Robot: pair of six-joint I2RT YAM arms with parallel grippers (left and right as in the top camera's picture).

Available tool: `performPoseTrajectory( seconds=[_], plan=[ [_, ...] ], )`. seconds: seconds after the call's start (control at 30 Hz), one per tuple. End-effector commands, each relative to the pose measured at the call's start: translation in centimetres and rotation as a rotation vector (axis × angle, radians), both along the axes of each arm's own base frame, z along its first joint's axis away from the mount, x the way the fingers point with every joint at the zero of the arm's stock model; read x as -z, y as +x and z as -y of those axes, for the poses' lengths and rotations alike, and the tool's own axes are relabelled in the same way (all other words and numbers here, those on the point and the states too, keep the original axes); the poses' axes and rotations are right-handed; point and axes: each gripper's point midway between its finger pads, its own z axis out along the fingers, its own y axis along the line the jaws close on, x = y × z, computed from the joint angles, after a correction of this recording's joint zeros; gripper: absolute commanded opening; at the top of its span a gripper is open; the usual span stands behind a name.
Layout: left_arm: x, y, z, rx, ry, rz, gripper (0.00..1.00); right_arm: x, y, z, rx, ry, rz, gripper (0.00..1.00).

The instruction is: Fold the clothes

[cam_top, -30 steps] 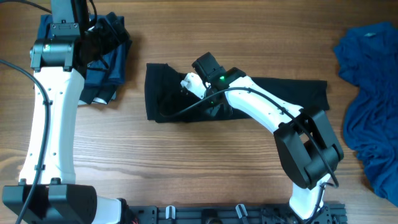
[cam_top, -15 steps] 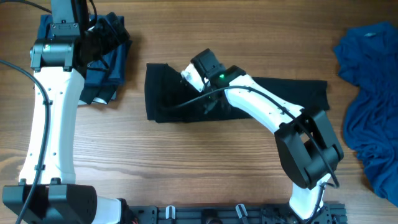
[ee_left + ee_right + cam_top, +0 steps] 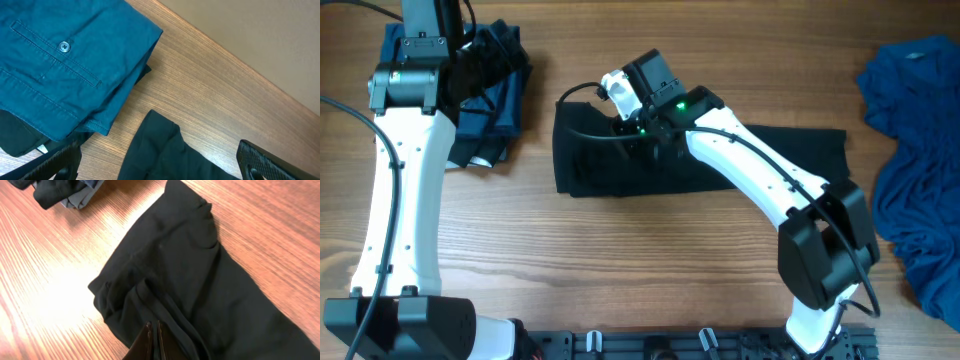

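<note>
The clothes here are a black garment (image 3: 770, 160), folded into a long strip across the table's middle, a folded stack (image 3: 490, 110) at the far left and a loose blue heap (image 3: 915, 150) at the right. My right gripper (image 3: 625, 125) hovers over the strip's left part. In the right wrist view its fingers (image 3: 153, 329) are shut just above the black garment (image 3: 200, 275), and I see no fold pinched between them. My left gripper (image 3: 157, 167) stands wide open over the stack, with black cloth (image 3: 165, 150) beneath it and a folded blue piece (image 3: 60, 65) with a button beside it.
The left arm (image 3: 395, 200) runs along the table's left side from its base at the front edge. The stack's corner (image 3: 60, 192) shows at the top left of the right wrist view. Bare wood lies between the strip and the stack.
My right wrist has moved toward the far edge of the black strip and slightly left. The strip and the left arm have not moved.
</note>
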Motion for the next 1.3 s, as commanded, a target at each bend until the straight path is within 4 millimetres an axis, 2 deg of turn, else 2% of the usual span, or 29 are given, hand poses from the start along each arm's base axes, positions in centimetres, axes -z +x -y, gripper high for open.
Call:
performPoseTrajectory(
  seconds=[0.0, 0.2, 0.23, 0.33, 0.53, 0.7, 0.77, 0.87, 0.9, 1.0, 1.07, 1.1, 1.13, 1.17, 1.2, 1.23, 1.27],
  plan=[
    [0.3, 0.1, 0.0, 0.004, -0.005, -0.006, 1.0, 4.4, -1.6, -1.4, 0.021, -0.005, -0.139, 0.04],
    [0.3, 0.1, 0.0, 0.004, -0.005, -0.006, 1.0, 8.9, -4.6, -4.1, -0.033, -0.017, -0.252, 0.04],
    [0.3, 0.1, 0.0, 0.004, -0.005, -0.006, 1.0, 10.2, -5.5, -5.0, -0.058, -0.03, -0.266, 0.04],
    [0.3, 0.1, 0.0, 0.004, -0.005, -0.006, 1.0, 10.1, -5.6, -5.7, -0.074, -0.017, -0.246, 0.04],
    [0.3, 0.1, 0.0, 0.004, -0.005, -0.006, 1.0, 7.6, -3.6, -7.3, -0.076, 0.053, -0.166, 0.04],
    [0.3, 0.1, 0.0, 0.004, -0.005, -0.006, 1.0, 5.7, -3.2, -7.9, -0.085, 0.073, -0.162, 0.05],
    [0.3, 0.1, 0.0, 0.004, -0.005, -0.006, 1.0, 4.1, -3.0, -7.8, -0.081, 0.077, -0.157, 0.07],
    [0.3, 0.1, 0.0, 0.004, -0.005, -0.006, 1.0, -0.5, -1.7, -6.6, -0.051, 0.101, -0.116, 0.08],
    [0.3, 0.1, 0.0, 0.004, -0.005, -0.006, 1.0, -2.4, -0.7, -5.0, -0.006, 0.086, -0.089, 0.11],
    [0.3, 0.1, 0.0, 0.004, -0.005, -0.006, 1.0, -5.9, 1.5, 0.9, 0.163, 0.015, -0.04, 0.14],
    [0.3, 0.1, 0.0, 0.004, -0.005, -0.006, 1.0, -8.0, 2.9, 6.9, 0.31, -0.06, -0.002, 0.33],
    [0.3, 0.1, 0.0, 0.004, -0.005, -0.006, 1.0, -8.7, 3.4, 9.7, 0.384, -0.09, 0.003, 0.38],
    [0.3, 0.1, 0.0, 0.004, -0.005, -0.006, 1.0, -9.3, 3.6, 12.7, 0.464, -0.121, 0.0, 0.39],
    [0.3, 0.1, 0.0, 0.004, -0.005, -0.006, 1.0, -9.7, 3.8, 16.5, 0.56, -0.164, -0.007, 0.4],
    [0.3, 0.1, 0.0, 0.004, -0.005, -0.006, 1.0, -9.9, 3.8, 18.7, 0.61, -0.192, -0.015, 0.43],
    [0.3, 0.1, 0.0, 0.004, -0.005, -0.006, 1.0, -9.7, 3.6, 22.7, 0.697, -0.248, -0.038, 0.49],
    [0.3, 0.1, 0.0, 0.004, -0.005, -0.006, 1.0, -9.4, 3.4, 25.3, 0.753, -0.282, -0.063, 0.51]
  ],
)
